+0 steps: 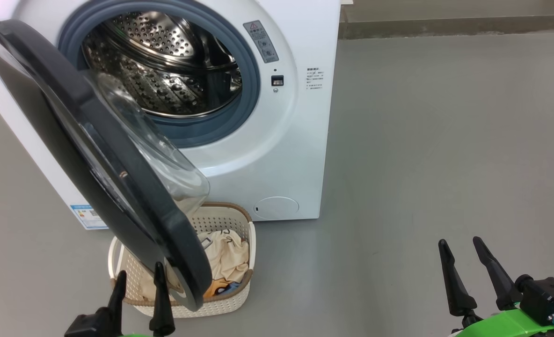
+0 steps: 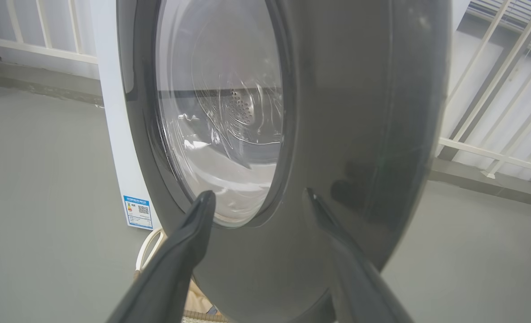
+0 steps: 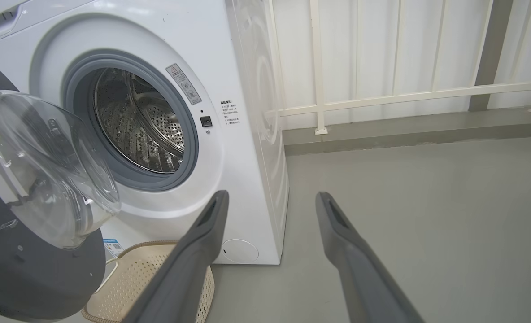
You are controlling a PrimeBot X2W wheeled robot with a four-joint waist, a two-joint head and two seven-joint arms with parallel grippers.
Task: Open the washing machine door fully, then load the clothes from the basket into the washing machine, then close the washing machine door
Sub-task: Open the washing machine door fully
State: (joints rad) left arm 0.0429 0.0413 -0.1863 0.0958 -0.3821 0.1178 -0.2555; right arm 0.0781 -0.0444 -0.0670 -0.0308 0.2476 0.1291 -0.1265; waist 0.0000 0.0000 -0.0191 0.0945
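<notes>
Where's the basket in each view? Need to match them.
Head view: basket lower left of centre, partly behind the open door.
Left wrist view: one loop handle and a sliver of rim at the bottom edge, left of centre.
Right wrist view: basket bottom left, under the door.
Shared landmark: the blue label close by the basket.

the round black-rimmed glass door [image 1: 118, 154] is standing open from the big white front-loading washing machine [image 1: 277, 154], overlapping the small cream perforated plastic basket [image 1: 221, 220] where cream printed cloth [image 1: 225, 257] is lying. the left gripper [image 1: 139, 281] is pointing at the door's lower edge, the right gripper [image 1: 459, 248] is sitting well apart, both with fingers spread.
</notes>
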